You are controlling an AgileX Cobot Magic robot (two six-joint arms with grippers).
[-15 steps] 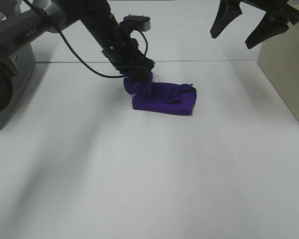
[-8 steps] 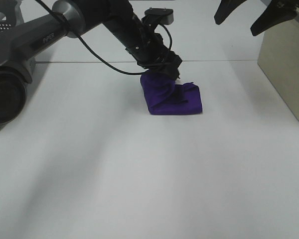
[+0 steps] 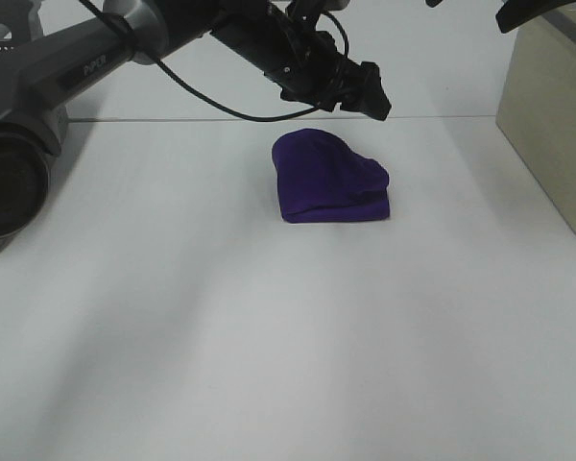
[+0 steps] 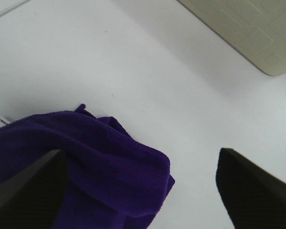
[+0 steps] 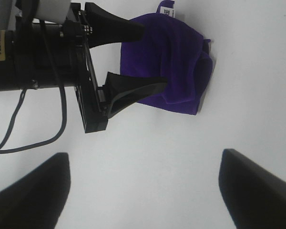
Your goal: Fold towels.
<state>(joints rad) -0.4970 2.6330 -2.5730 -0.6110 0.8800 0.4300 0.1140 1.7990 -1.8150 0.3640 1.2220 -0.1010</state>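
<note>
Left gripper [image 3: 376,93], jaws spread, hovers above folded towel [image 3: 328,180].

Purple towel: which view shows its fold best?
Exterior high: the whole folded purple towel lies in view, uncovered. Left wrist crops it at the frame edge; right wrist shows most, partly behind the left gripper.

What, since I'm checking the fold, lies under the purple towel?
The deep purple soft cloth towel lies folded on the white table; lower layers show at its edge. Anything beneath them is covered.
</note>
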